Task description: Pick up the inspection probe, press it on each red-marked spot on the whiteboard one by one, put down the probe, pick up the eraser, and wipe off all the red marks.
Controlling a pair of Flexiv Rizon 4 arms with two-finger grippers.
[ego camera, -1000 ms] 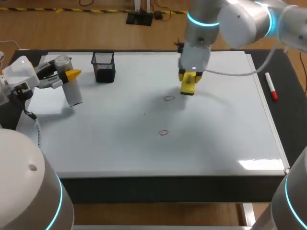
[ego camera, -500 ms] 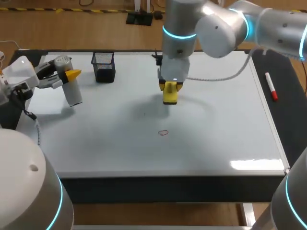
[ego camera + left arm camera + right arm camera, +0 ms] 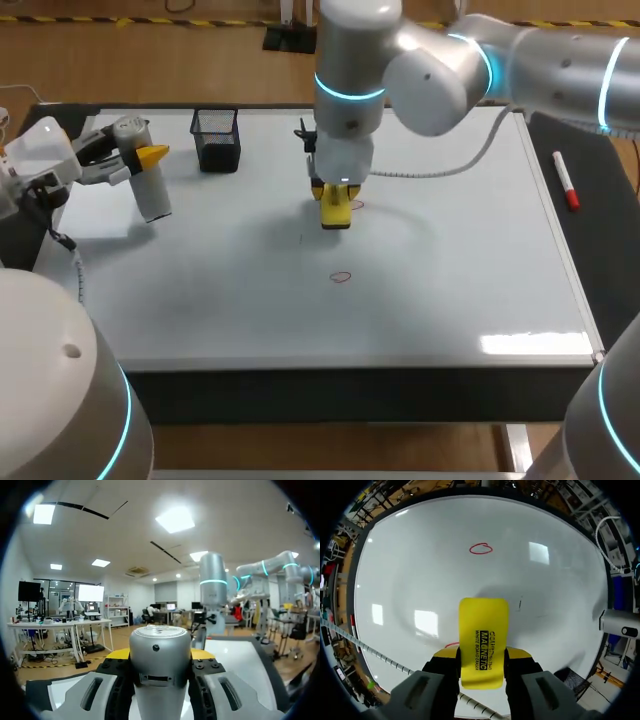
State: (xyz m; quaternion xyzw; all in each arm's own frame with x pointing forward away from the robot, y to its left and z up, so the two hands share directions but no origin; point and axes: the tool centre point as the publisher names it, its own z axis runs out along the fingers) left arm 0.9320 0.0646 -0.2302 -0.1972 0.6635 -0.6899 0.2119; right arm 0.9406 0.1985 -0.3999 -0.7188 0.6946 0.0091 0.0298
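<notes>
Wiping is the step in hand, as I judge it.

Head view: the right tool (image 3: 336, 208) stands at the upper middle of the frame. It is closed from two sides on the yellow rectangular eraser (image 3: 336, 214), over the large white whiteboard (image 3: 450, 300). A small red mark (image 3: 356, 205) shows just beside the eraser, at its right. A red oval mark (image 3: 341, 278) lies lower, near the middle of the frame, apart from the eraser. At the upper left, the left tool (image 3: 142, 157) is clamped on the grey and white cylindrical probe (image 3: 152, 195), which is nearly upright. Whether the probe rests on the board I cannot tell.

Left wrist view: the left tool (image 3: 160, 656) has its fingers tight against both sides of the probe (image 3: 160, 640), whose round silver cap stands between them.

Right wrist view: the eraser (image 3: 483, 640) sticks out between the fingers of the right tool (image 3: 483, 655). The small red mark (image 3: 451, 644) shows at the eraser's side, and the red oval mark (image 3: 481, 548) lies ahead on the whiteboard (image 3: 410, 570).

To do it well, I think the eraser face should lie flat with even pressure. It should pass fully across the small red mark, which lies at its side and not under its middle, and then go to the red oval mark. A tilted eraser would rub with one edge only and could leave red behind.
</notes>
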